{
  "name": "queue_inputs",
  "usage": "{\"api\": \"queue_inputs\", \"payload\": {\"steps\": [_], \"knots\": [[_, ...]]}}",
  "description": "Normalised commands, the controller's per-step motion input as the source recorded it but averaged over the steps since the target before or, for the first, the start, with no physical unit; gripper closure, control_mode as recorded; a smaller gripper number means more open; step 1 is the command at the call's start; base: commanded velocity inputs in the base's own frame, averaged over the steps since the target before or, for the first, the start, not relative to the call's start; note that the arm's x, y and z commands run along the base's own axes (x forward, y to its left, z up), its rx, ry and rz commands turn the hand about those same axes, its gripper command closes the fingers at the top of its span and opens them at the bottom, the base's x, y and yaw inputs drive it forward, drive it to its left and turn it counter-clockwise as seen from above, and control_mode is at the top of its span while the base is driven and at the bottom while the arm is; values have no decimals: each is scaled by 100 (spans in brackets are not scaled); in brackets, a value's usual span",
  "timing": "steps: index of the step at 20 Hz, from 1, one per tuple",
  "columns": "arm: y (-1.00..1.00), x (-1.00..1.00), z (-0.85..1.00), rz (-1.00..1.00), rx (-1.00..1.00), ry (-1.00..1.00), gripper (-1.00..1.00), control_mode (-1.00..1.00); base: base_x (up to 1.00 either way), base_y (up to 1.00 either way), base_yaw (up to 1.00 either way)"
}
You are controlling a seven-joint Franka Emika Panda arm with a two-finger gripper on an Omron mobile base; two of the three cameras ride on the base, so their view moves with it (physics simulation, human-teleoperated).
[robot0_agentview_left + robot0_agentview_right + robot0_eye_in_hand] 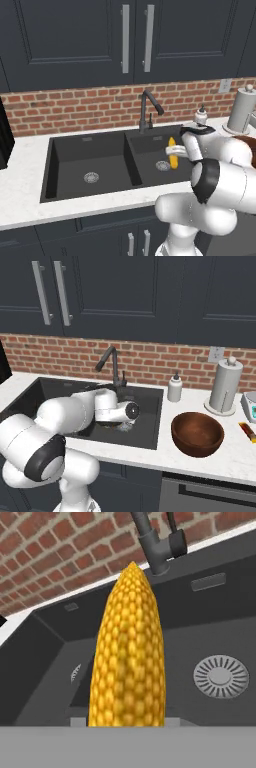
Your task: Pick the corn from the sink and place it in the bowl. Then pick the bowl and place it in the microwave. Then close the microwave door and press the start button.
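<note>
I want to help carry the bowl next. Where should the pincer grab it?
Grab the bowl by its rim, coming straight down from above. It stands upright and open on the counter, and its round sides are probably too wide and smooth to pinch. The near rim looks free, so one finger could go inside and one outside.

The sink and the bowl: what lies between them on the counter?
In the right base view, bare white counter separates the sink from the bowl; the soap bottle stands behind.

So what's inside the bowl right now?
Nothing visible: the bowl sits empty on the counter right of the sink, its near inner wall hidden by the rim. The corn is over the sink's right basin, in the jaws.
</note>
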Motion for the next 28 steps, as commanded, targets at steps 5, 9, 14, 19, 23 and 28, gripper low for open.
{"api": "queue_inputs", "payload": {"steps": [5,9,14,19,23,28], "knots": [[-5,-11,100,0,10,-12,100,-100,0,0,0],[-16,-35,100,0,5,-2,100,-100,0,0,0],[-15,-68,83,-4,-1,7,100,-100,0,0,0],[-2,-66,64,-18,-17,16,100,-100,0,0,0],[-3,-57,45,-21,-24,12,100,-100,0,0,0],[-13,-50,23,-17,-28,8,100,-100,0,0,0]]}}
